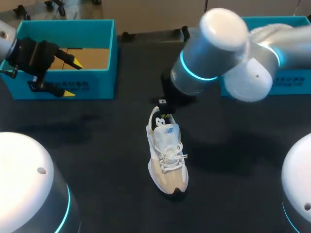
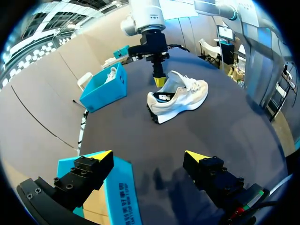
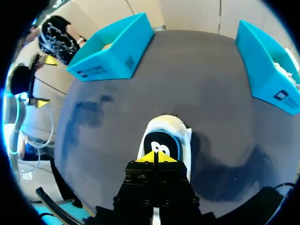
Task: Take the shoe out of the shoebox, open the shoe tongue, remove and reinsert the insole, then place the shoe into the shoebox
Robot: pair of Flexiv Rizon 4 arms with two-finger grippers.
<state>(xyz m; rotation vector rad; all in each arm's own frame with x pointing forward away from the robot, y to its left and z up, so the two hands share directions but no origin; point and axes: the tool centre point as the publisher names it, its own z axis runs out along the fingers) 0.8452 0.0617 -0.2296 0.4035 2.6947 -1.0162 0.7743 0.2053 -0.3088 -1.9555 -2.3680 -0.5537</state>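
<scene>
A white and beige sneaker stands upright in the middle of the black table, toe toward the near edge. It also shows in the left wrist view, sneaker. My right gripper hangs over its heel opening with its fingers shut; in the right wrist view the right gripper has its yellow tips pressed together just above the black insole. Nothing shows between the tips. My left gripper stands open over the front wall of the empty blue shoebox, far from the sneaker; left gripper holds nothing.
A second blue box stands at the back right, partly behind my right arm; a white shoe lies in that box. Bare black tabletop surrounds the sneaker on all sides.
</scene>
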